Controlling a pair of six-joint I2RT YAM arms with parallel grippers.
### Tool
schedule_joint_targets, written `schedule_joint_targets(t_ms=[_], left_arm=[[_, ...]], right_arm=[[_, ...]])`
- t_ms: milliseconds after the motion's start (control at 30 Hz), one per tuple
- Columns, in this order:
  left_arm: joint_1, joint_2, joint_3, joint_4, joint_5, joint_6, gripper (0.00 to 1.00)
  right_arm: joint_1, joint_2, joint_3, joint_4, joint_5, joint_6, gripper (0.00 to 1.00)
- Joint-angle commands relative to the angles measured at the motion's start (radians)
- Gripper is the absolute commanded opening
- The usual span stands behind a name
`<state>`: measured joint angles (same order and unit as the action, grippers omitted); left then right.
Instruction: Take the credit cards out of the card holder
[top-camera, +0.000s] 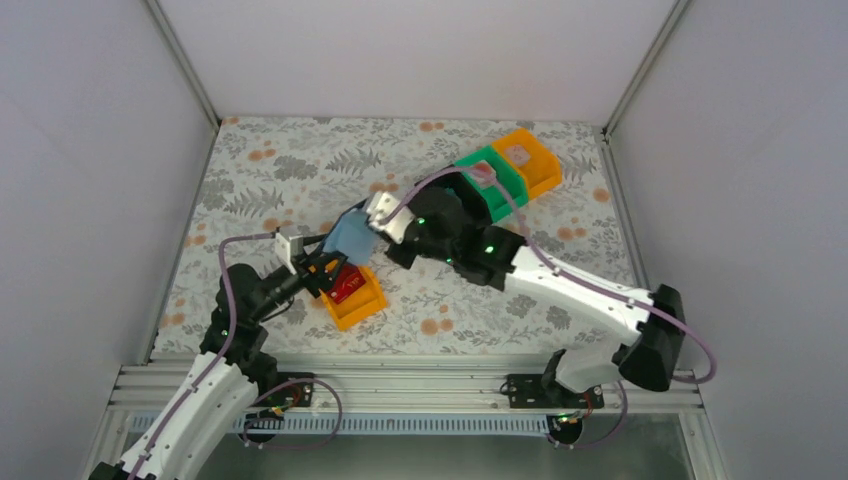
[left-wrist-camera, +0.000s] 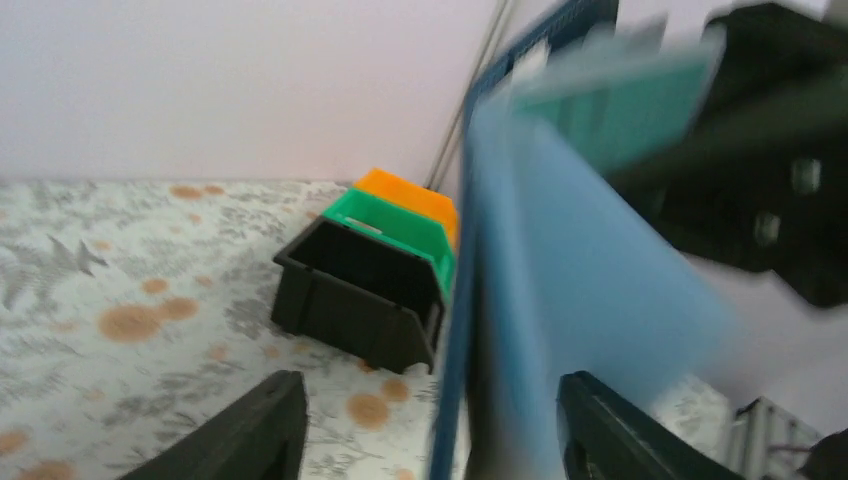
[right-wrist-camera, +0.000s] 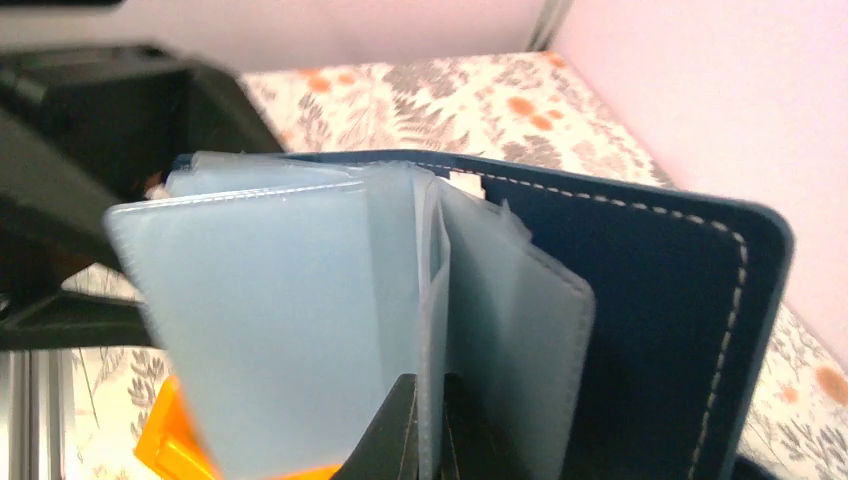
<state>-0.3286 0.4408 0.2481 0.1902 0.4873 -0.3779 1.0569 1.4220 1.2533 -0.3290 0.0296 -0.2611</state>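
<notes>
Now, card holder (right-wrist-camera: 650, 300): up off the table, open like a book, navy cover with pale stitching on the right of the right wrist view, held between the two arms.
Clear sleeves (right-wrist-camera: 270, 320): fanned out to the left of the cover, pale blue and cloudy; what sits inside them cannot be made out from this side.
Right gripper (right-wrist-camera: 428, 395): pinched tight from below on a sleeve leaf near the spine, so it has the card holder.
Left gripper (left-wrist-camera: 430, 400): jaws spread wide, one dark finger on each side of the frame, the card holder's edge and a sleeve standing between them; no contact that I can make out.
Teal rectangle (left-wrist-camera: 620, 100): near the top of the sleeves in the left wrist view; it looks like a card, but it is too blurred to be sure.
Red credit card (top-camera: 347, 285): already out, lying in the near orange bin (top-camera: 360, 305), right under the left gripper.
Far bins: black bin (left-wrist-camera: 350, 300), green bin (left-wrist-camera: 400, 225) and far orange bin (left-wrist-camera: 410, 192) in a touching row near the back of the table (top-camera: 260, 170).
Far bin contents: from above, a pinkish flat piece in the green one and a paler one in the orange one.
</notes>
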Motion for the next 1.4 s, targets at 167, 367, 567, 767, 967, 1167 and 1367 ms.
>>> schedule_joint_targets(t_ms=[167, 367, 567, 767, 967, 1167, 1367], left_arm=[[0.0, -0.014, -0.002, 0.034, -0.005, 0.003, 0.73], [-0.001, -0.017, 0.0, 0.049, 0.009, 0.004, 0.68], [0.0, -0.014, -0.016, 0.261, 0.228, -0.031, 0.59], [0.0, 0.001, -0.033, 0.285, 0.193, -0.08, 0.5], [0.0, 0.002, -0.035, 0.266, 0.177, -0.072, 0.44], [-0.001, -0.006, -0.032, 0.256, 0.199, -0.045, 0.37], [-0.004, -0.002, -0.034, 0.314, 0.278, -0.012, 0.25]], right_arm=[[-0.175, -0.088, 0.047, -0.017, 0.007, 0.292, 0.04], [-0.191, 0.052, 0.171, -0.148, 0.117, 0.462, 0.04], [-0.188, 0.115, 0.186, -0.087, -0.067, 0.512, 0.04], [-0.184, 0.093, 0.135, 0.038, -0.425, 0.41, 0.04], [-0.185, 0.025, 0.051, 0.108, -0.668, 0.316, 0.04], [-0.185, 0.006, 0.015, 0.091, -0.789, 0.216, 0.04], [-0.184, 0.045, 0.031, 0.084, -0.881, 0.178, 0.04]])
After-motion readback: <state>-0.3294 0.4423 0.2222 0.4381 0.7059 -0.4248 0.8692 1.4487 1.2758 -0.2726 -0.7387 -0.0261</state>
